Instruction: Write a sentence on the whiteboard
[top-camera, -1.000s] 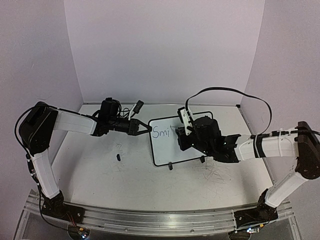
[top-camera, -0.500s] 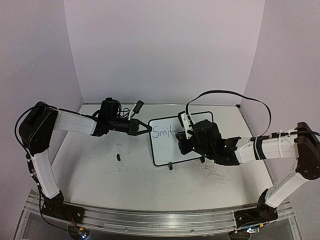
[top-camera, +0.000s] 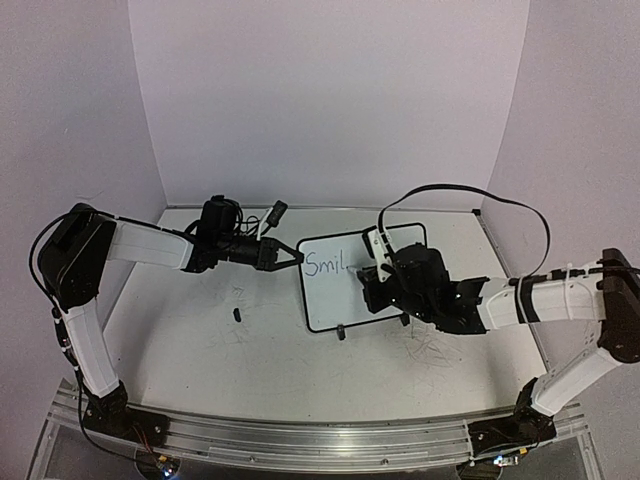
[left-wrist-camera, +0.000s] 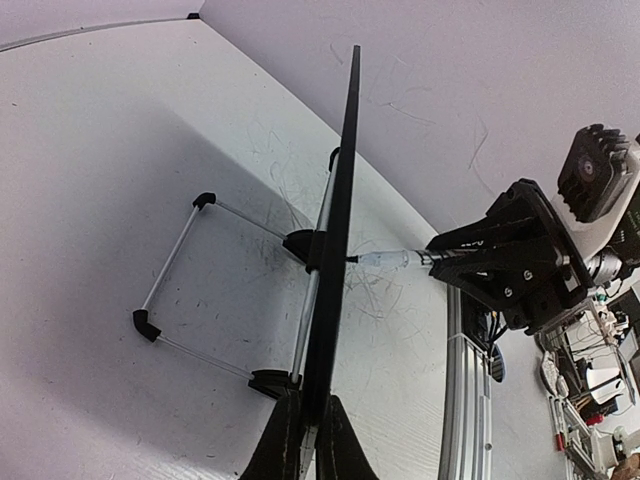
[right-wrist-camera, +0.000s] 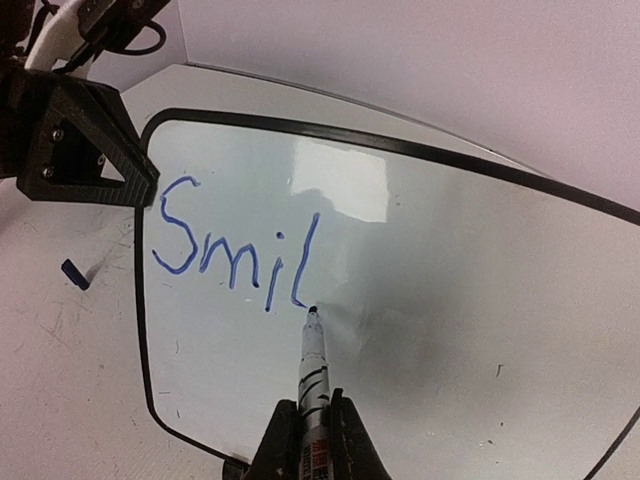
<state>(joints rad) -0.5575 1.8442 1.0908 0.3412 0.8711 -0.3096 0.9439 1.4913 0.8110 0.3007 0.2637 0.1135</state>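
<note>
The whiteboard (top-camera: 345, 285) stands tilted on its wire stand at the table's middle, white with a thin black frame. It also shows in the right wrist view (right-wrist-camera: 450, 300) and edge-on in the left wrist view (left-wrist-camera: 340, 230). Blue marker writing on it reads "Smil" (right-wrist-camera: 235, 250). My left gripper (top-camera: 290, 256) is shut on the board's left edge (left-wrist-camera: 312, 430). My right gripper (right-wrist-camera: 310, 440) is shut on a marker (right-wrist-camera: 315, 375), whose tip touches the board at the foot of the "l". The marker also shows in the left wrist view (left-wrist-camera: 385, 260).
A small dark marker cap (top-camera: 237, 314) lies on the scuffed white tabletop left of the board; it shows blue in the right wrist view (right-wrist-camera: 73, 273). The stand's wire legs and black feet (left-wrist-camera: 180, 270) spread behind the board. Walls close the back and sides.
The right gripper has moved a little right along the board with the marker, and the writing has grown from "Smi" to "Smil". The left arm has not moved.
</note>
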